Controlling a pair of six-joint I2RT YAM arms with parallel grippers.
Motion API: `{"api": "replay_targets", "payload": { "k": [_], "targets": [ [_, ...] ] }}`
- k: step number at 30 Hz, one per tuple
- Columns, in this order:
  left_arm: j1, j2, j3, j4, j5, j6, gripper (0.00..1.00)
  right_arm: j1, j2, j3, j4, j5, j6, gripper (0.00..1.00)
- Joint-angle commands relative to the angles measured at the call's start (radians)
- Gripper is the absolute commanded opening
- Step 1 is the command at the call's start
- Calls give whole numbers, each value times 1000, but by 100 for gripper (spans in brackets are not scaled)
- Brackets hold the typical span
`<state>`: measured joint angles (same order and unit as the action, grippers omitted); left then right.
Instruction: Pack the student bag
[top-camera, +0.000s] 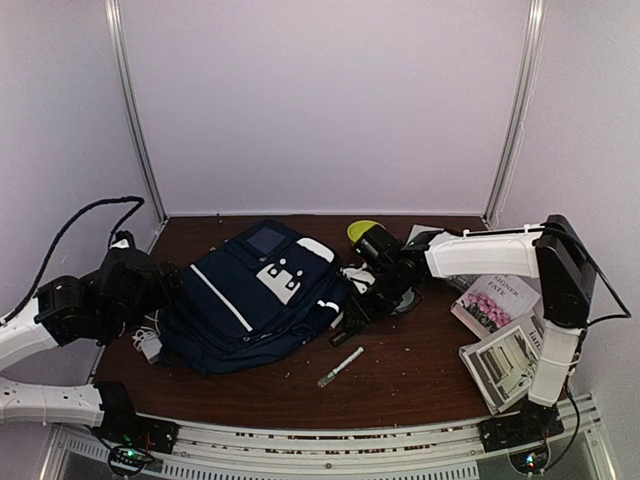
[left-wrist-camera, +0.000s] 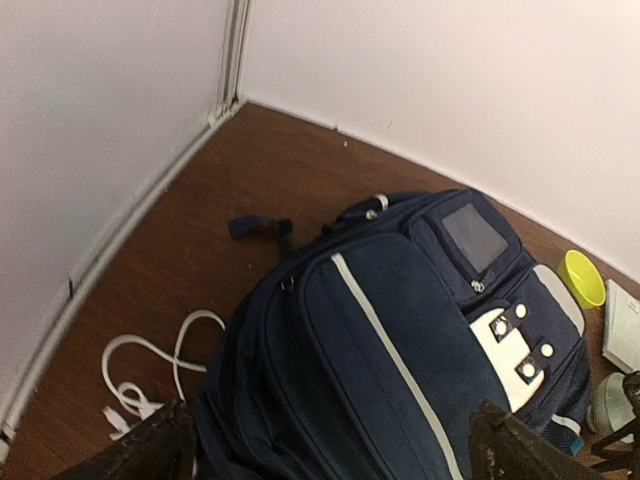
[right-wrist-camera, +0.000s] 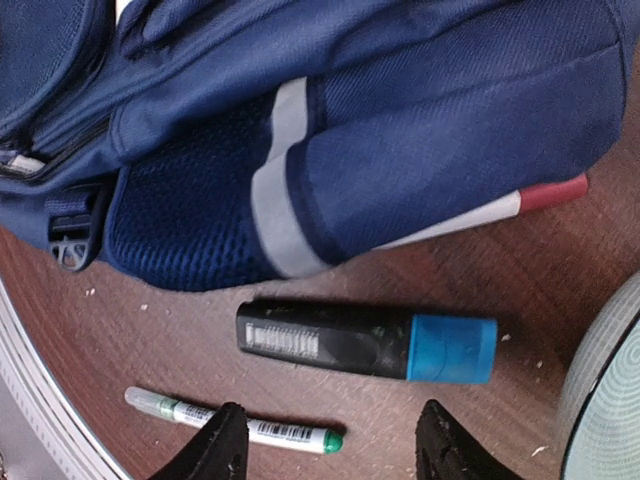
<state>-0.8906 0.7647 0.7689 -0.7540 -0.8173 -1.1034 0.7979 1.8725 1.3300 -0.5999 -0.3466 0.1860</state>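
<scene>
The student bag (top-camera: 250, 300) lies flat on the brown table, navy with a white stripe and a white patch. My left gripper (top-camera: 165, 290) hovers at its left end. In the left wrist view the left gripper (left-wrist-camera: 330, 455) is open wide over the bag (left-wrist-camera: 400, 340), holding nothing. My right gripper (top-camera: 360, 305) is at the bag's right side. In the right wrist view the right gripper (right-wrist-camera: 330, 445) is open just above the table, with a black blue-capped highlighter (right-wrist-camera: 365, 340) lying just beyond its fingertips. A green-capped pen (right-wrist-camera: 235, 423) lies by the left finger (right-wrist-camera: 220, 445).
A white cable (left-wrist-camera: 150, 370) lies left of the bag near the wall. A yellow bowl (top-camera: 365, 230) sits behind the bag. Two books (top-camera: 495, 300) lie at the right. A pale round object (right-wrist-camera: 605, 400) is beside the right gripper. The pen (top-camera: 340, 367) lies toward the front.
</scene>
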Motion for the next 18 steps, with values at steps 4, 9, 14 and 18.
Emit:
{"api": "replay_targets", "payload": {
  "k": [4, 9, 14, 18],
  "targets": [
    [346, 24, -14, 332, 297, 500, 95, -32, 78, 128, -5, 38, -1, 54],
    [639, 262, 20, 422, 595, 553, 77, -43, 173, 245, -27, 51, -9, 51],
    [666, 557, 95, 465, 729, 552, 59, -51, 276, 386, -71, 33, -32, 51],
    [671, 652, 24, 562, 757, 495, 56, -80, 366, 533, -71, 5, -42, 50]
  ]
}}
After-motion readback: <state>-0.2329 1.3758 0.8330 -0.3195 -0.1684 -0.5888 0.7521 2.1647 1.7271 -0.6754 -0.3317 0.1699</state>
